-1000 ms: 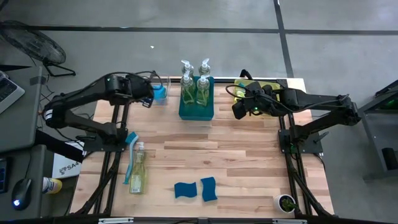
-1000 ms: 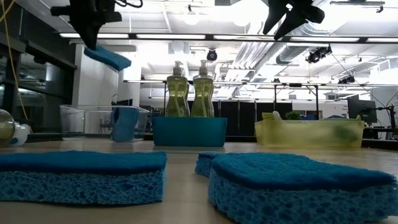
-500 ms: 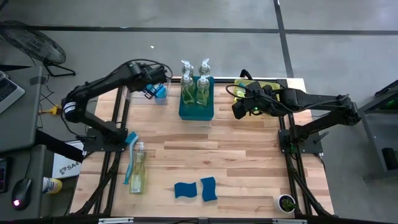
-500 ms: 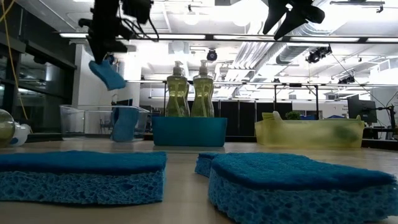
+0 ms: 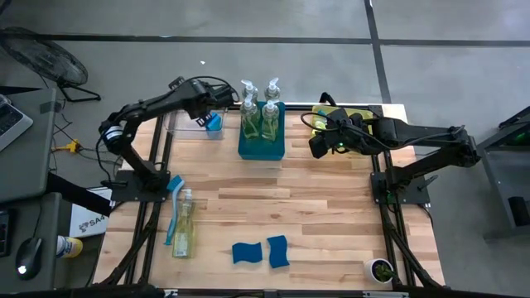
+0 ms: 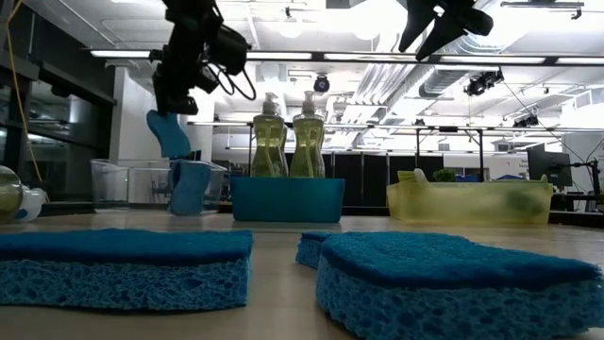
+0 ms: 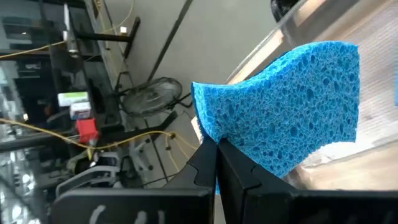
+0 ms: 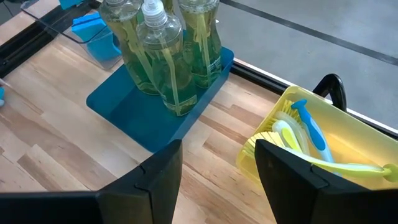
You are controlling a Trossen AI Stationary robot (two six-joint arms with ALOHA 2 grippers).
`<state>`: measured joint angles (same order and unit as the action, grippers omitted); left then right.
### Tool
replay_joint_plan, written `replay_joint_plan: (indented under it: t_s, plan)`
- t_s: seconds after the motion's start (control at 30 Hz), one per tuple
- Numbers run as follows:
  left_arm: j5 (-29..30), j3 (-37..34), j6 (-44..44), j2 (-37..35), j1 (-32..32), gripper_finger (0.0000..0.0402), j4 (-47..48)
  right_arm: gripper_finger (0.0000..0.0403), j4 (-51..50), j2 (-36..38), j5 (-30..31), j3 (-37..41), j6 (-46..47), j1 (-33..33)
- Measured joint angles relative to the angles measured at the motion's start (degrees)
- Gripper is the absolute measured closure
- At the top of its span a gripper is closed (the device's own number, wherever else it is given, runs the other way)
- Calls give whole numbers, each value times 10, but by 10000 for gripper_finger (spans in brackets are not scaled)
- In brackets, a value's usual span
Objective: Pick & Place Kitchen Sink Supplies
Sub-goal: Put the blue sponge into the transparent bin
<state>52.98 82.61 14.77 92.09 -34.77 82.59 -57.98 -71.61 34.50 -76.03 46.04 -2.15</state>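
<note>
1. Carried sponge (image 6: 167, 132): a blue wavy-edged sponge hangs in the air at the upper left of the low view, directly above the clear bin (image 6: 121, 182). In the high view it sits at upper centre-left, over that bin.
2. Left gripper (image 7: 216, 163): the fingers are pressed together on the upper edge of this sponge. The placement appears close, but the sponge is not yet released.
3. Sponge already binned: one blue sponge (image 6: 190, 186) stands on edge inside the clear bin, below the carried one.
4. Soap bottles placed: four clear pump bottles (image 5: 259, 114) of yellow-green soap stand upright in the teal bin (image 5: 261, 149) at upper centre of the high view.
5. Brushes placed: a blue brush (image 8: 311, 128) and lime-green brushes lie in the yellow bin (image 8: 367, 180) at the lower right of the right wrist view.
6. Items left on the table (image 5: 331, 207):
   - Two blue sponges (image 5: 262, 252) lie side by side at lower centre of the high view.
   - One soap bottle (image 5: 183, 228) lies on its side at lower left.
   - One blue dish brush (image 5: 173, 207) lies just beside that bottle.
7. Right gripper (image 8: 217, 168): it hovers between the teal and yellow bins with its fingers spread and nothing between them.
8. Judgement: the task looks well past halfway, with about four loose items plus the carried sponge outstanding.
</note>
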Motion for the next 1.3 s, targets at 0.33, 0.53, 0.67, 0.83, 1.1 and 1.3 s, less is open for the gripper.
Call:
replay_joint_plan:
  t_s: [0.33,0.53,0.67,0.83,1.1,1.3]
  plan:
    - [-2,0,-12,53,-1,401,-38,208,0,0,-2,0,0,0]
    - [-4,0,-11,81,-1,401,-42,208,0,0,-3,0,0,0]
    - [1,0,-13,91,-1,401,-51,208,0,0,-4,0,0,0]
    - [0,0,-13,98,-1,401,-52,208,0,0,-4,0,0,0]
    - [2,0,-13,98,-1,401,-45,208,0,0,-4,0,0,0]
    - [5,0,-25,98,-1,401,-47,208,0,0,-4,0,0,0]
